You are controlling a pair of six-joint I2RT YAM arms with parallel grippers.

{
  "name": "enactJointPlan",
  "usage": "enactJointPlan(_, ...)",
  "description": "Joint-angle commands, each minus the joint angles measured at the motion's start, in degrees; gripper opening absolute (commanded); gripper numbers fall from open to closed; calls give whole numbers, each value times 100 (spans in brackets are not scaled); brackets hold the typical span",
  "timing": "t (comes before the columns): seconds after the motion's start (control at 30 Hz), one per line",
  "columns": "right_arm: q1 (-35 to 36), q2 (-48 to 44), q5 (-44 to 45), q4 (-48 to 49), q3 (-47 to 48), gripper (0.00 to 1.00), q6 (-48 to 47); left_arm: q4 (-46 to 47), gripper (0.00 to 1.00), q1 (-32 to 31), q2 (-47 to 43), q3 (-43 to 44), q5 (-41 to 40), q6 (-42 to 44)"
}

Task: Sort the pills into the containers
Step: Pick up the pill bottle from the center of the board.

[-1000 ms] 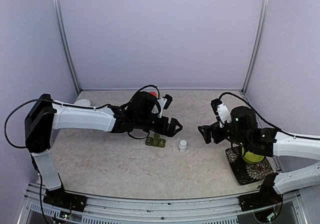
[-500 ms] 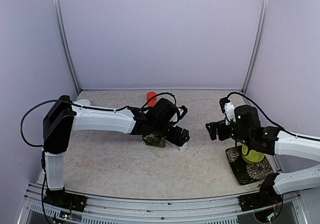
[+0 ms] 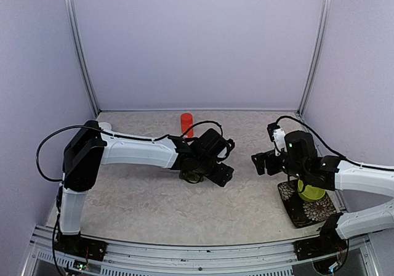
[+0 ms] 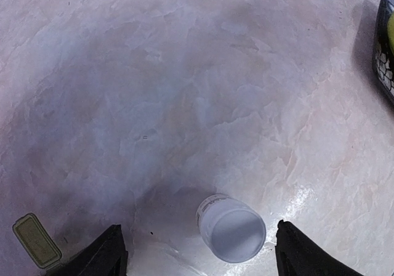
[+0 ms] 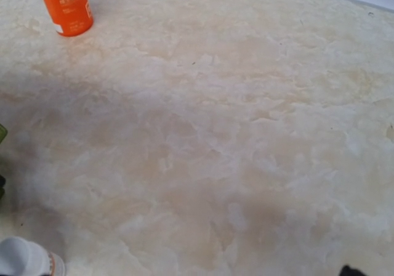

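1. From above and behind the arms, we see the left arm reaching across the pale marbled table [image 3: 123,209] toward its middle, with the left gripper [image 3: 223,175] low over the surface. The dark green pill box [image 3: 191,177] lies just beside that gripper and is partly hidden under the wrist. A red-orange bottle [image 3: 186,124] stands upright farther back, apart from both. The right gripper [image 3: 261,163] is off to the right, well apart from the pill box. Its jaws are spread, with nothing between them. Near it, a lime-green bowl [image 3: 311,193] sits on a dark patterned mat [image 3: 306,214].

2. From the left wrist, we look down on a small white bottle [image 4: 231,228] standing between two dark fingers [image 4: 103,259]. The jaws stand wide on either side of it and grip nothing. The gap to one finger is narrow and the gap to the other is much wider. One pale green lid of the pill box shows in the lower-left corner, just outside the farther finger. An edge of the mat shows at the upper right.

3. From the right wrist, we see mostly bare table. The red-orange bottle stands at the upper left. A rounded white thing with an orange edge is cut off at the lower-left corner, and we cannot tell what it is. Only a dark fingertip shows at the bottom right.
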Motion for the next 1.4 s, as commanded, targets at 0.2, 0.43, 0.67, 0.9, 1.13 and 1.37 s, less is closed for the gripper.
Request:
enactJointPlan(0.2,-38,178,-66,189,19,100,30,-109,75,-67,372,278,-78,112)
enactJointPlan(0.43,-39,298,-79,209,13,100,26,-24,57,-68,428,286,23,102)
enactJointPlan(0.67,-38,408,-113,268,2,100,40,26,43,-64,389,259,26,127)
enactJointPlan(0.9,-39,485,-220,304,-11,100,57,113,52,-64,405,260,1,139)
enactJointPlan(1.13,-38,538,-258,321,-18,100,54,306,50,-44,401,212,-18,122)
enactJointPlan(1.37,-39,587,-268,328,13,100,36,402,45,35,432,184,50,86)
